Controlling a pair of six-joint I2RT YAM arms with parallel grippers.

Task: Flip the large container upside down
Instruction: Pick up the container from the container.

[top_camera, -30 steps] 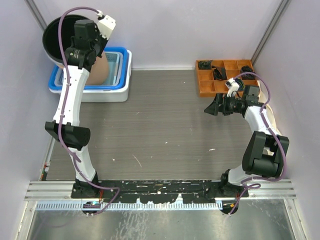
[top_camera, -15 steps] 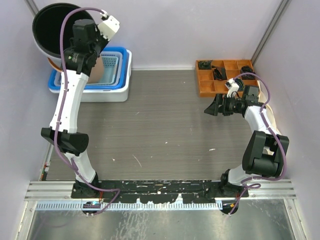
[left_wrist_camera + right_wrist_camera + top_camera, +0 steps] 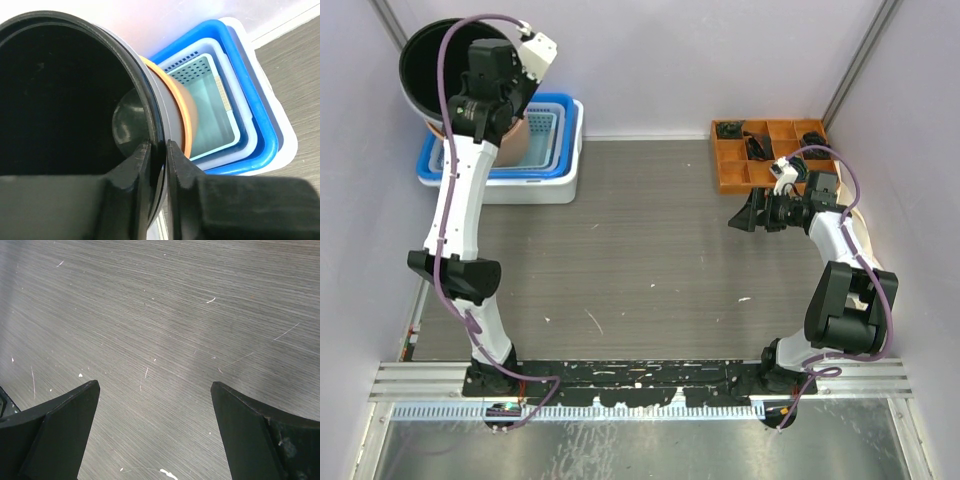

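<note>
Container (image 3: 65, 100): large, black inside, orange-banded, its rim pinched between the left gripper's (image 3: 157, 150) jaws, raised over the blue bins (image 3: 260, 145) just beyond the fingertips. Mouth faces upward, so it looks lifted but not inverted; turning over and setting down remain. Right gripper (image 3: 155, 390): spread wide, holding nothing.

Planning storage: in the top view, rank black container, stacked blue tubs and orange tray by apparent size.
1. stacked blue tubs
2. black container, held nearer the camera, so unsure
3. orange tray
</note>
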